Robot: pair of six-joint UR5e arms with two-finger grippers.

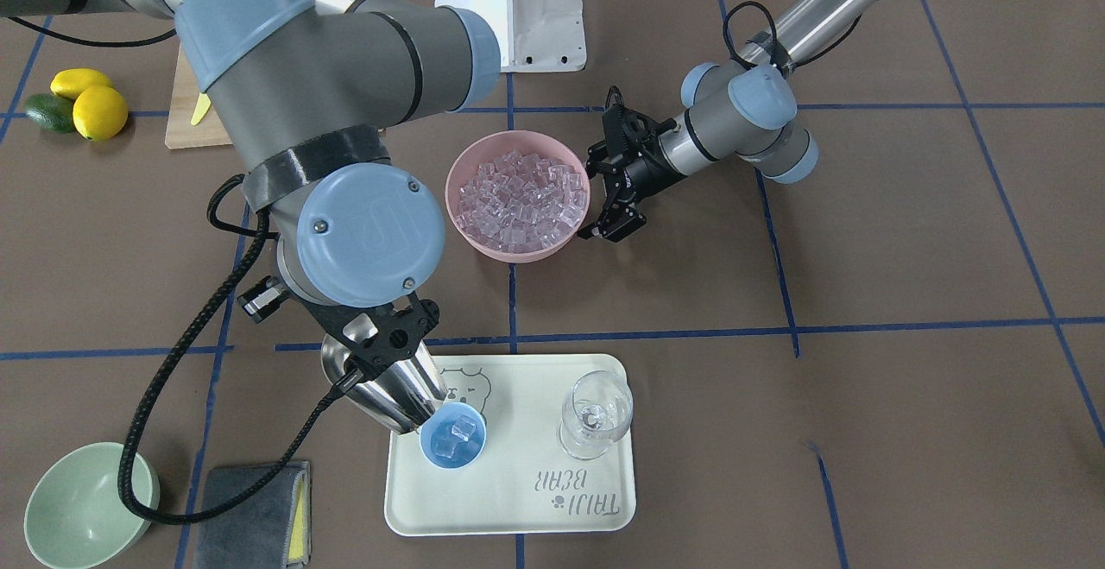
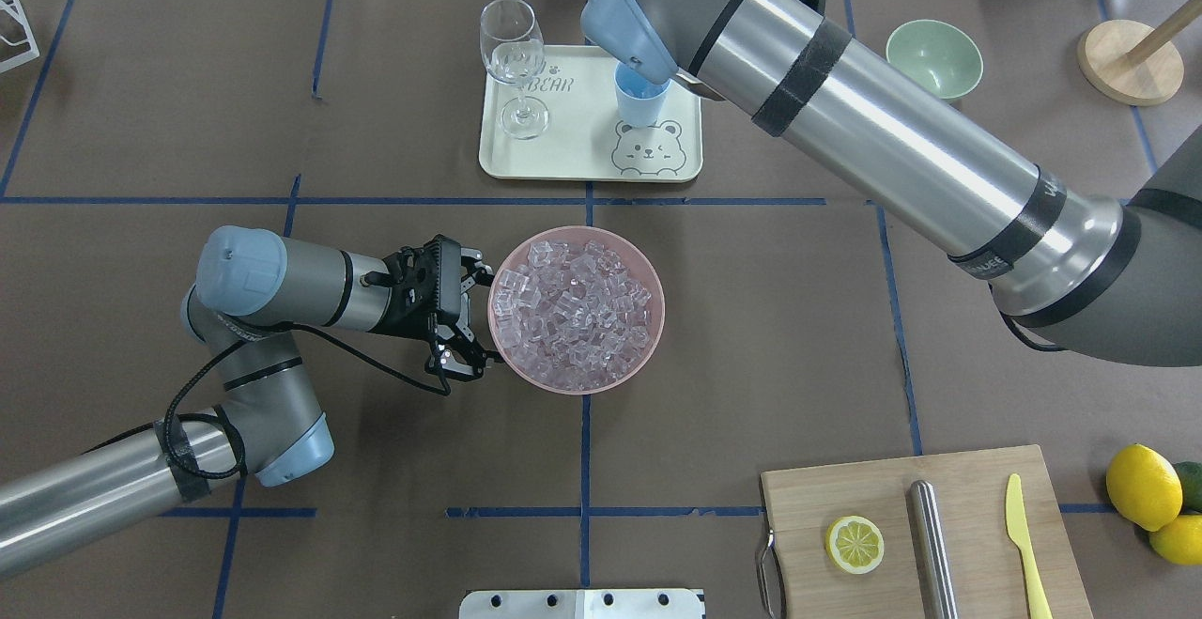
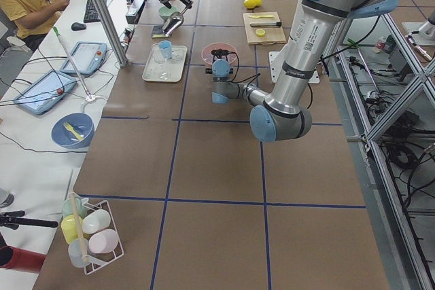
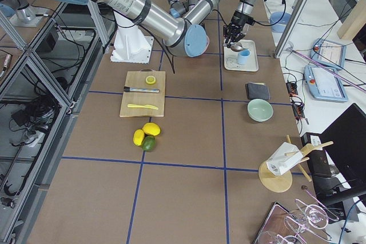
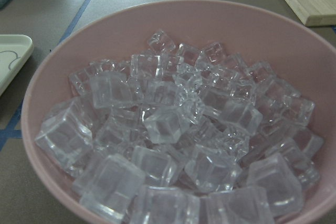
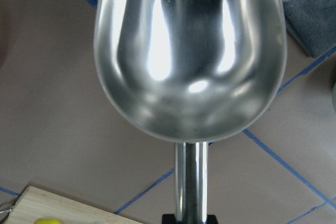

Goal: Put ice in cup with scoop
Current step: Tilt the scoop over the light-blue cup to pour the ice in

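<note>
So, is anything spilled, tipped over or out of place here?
Nothing stands out. The ice sits inside the cup and the pink bowl, no cubes show loose on the tray, and the stemmed glass stands upright.

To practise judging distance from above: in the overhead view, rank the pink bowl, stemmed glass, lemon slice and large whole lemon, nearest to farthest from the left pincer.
From the left pincer:
1. Pink bowl, right beside it, mid-table.
2. Stemmed glass, on the tray, far side.
3. Lemon slice, on the cutting board, near right.
4. Large whole lemon, right edge.
</note>
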